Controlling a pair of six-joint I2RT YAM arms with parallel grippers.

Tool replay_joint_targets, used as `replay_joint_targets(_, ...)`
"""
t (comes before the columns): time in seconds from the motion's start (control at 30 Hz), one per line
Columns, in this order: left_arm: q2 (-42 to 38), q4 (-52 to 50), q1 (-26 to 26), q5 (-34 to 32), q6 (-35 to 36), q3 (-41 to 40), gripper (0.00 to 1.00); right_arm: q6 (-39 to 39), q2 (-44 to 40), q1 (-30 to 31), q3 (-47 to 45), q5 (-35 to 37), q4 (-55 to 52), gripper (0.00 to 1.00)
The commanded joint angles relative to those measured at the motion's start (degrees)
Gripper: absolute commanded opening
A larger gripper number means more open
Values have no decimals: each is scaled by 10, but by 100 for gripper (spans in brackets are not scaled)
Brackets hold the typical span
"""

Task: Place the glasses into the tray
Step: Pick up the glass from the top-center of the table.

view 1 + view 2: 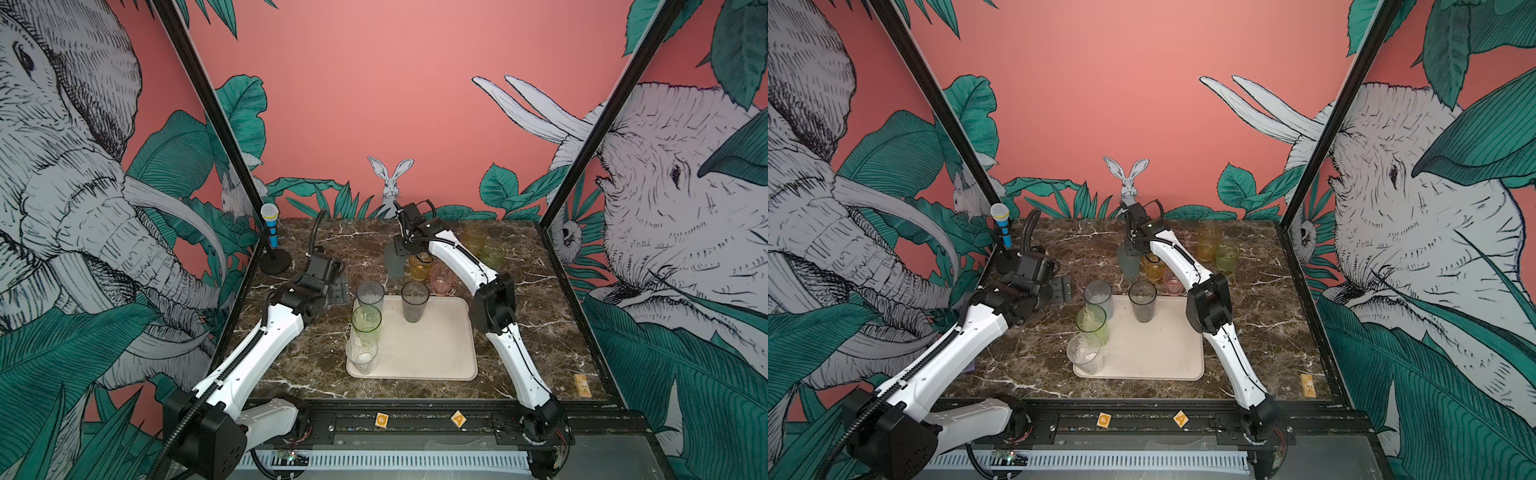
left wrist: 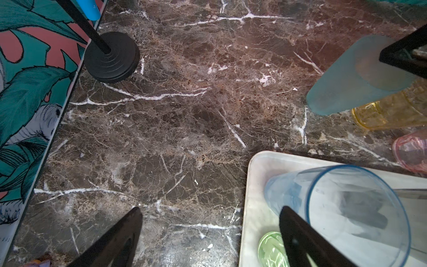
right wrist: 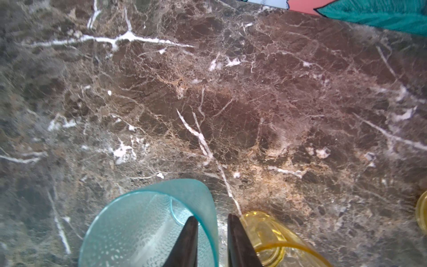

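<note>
The cream tray [image 1: 436,345] holds a grey glass [image 1: 370,293], a green one [image 1: 366,320], a clear one [image 1: 361,353] and a smoky brown one [image 1: 414,305]. Behind it, my right gripper [image 3: 211,217] is closing on the rim wall of a frosted teal glass [image 1: 395,262], one finger inside and one outside. An amber glass [image 3: 265,233] stands right beside it. A pink glass [image 1: 442,278], a yellow one [image 1: 473,235] and a light green one [image 1: 492,253] stand on the marble. My left gripper [image 2: 210,213] hangs open over bare marble, left of the tray's back corner.
A blue toy microphone [image 1: 270,226] on a black stand occupies the back left corner. Two lettered blocks [image 1: 381,419] lie on the front rail, and a small wooden piece [image 1: 580,384] lies near the table's right edge. Black frame posts rise at both sides.
</note>
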Motion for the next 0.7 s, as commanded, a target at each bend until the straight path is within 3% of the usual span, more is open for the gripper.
replay_joint_targets(0.0,3,-3,3,0,-5,15,93,2,14,-4,15,5,9,19)
replay_joint_targets(0.4,1,-5,3,1,-5,13,93,6,15,-4,17,1,11,15)
replay_joint_targets(0.67,-3,-6,3,1,-5,11,93,7,22,-4,22,-3,7,20)
